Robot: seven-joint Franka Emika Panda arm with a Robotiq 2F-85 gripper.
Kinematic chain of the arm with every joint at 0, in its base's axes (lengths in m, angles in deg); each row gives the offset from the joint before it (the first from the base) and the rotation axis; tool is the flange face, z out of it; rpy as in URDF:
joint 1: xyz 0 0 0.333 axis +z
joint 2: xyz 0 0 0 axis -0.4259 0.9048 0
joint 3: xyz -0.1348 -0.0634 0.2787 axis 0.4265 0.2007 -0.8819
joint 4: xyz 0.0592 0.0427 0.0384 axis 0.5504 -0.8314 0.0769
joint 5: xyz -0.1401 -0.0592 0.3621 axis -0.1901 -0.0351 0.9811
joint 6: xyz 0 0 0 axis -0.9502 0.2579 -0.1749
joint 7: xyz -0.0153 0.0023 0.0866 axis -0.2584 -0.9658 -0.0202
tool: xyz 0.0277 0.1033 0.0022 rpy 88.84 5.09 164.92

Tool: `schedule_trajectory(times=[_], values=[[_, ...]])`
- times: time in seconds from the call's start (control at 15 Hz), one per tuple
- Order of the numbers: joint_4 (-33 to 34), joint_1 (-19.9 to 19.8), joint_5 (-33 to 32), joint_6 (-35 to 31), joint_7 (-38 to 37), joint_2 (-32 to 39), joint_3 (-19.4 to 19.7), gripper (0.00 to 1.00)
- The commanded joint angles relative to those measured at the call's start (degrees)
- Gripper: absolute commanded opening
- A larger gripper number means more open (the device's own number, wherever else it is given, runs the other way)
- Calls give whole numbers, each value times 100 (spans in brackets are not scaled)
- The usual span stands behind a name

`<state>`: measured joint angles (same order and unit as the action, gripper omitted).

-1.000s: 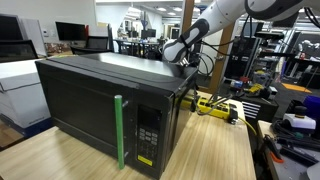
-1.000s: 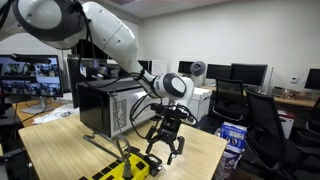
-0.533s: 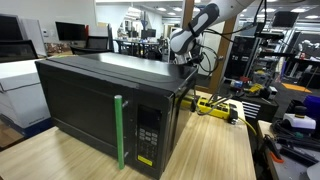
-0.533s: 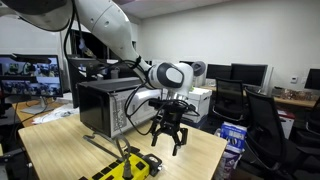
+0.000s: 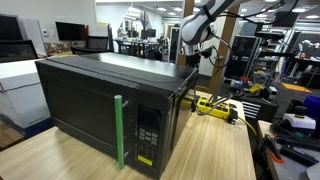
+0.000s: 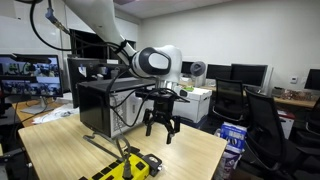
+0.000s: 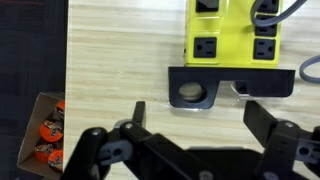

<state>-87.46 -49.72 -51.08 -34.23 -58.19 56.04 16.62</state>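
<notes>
gripper (image 6: 160,133) | jaws apart, empty | hangs above power strip (image 7: 230,30), not touching | microwave (image 6: 100,105) beside power strip | box (image 7: 42,140) well left of power strip, wrist view

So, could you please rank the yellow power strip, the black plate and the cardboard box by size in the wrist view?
1. Yellow plastic power strip, cropped at top.
2. Flat black plate with round hole, almost equal.
3. Open cardboard box.

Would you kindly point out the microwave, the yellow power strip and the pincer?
microwave (image 5: 85,108): in an exterior view, on its dark door.
yellow power strip (image 7: 232,30): wrist view, on the yellow casing between the sockets.
pincer (image 6: 159,132): in an exterior view, midway between its open fingertips.
</notes>
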Motion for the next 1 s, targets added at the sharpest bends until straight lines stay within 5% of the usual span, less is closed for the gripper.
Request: schedule_trajectory(times=[0.0, 0.6, 0.93], values=[[-907, 32, 313, -576, 61, -767, 83, 100], [-1675, 80, 570, -509, 444, -1791, 296, 100], [-1732, 174, 434, 559, 1365, -2405, 510, 100]])
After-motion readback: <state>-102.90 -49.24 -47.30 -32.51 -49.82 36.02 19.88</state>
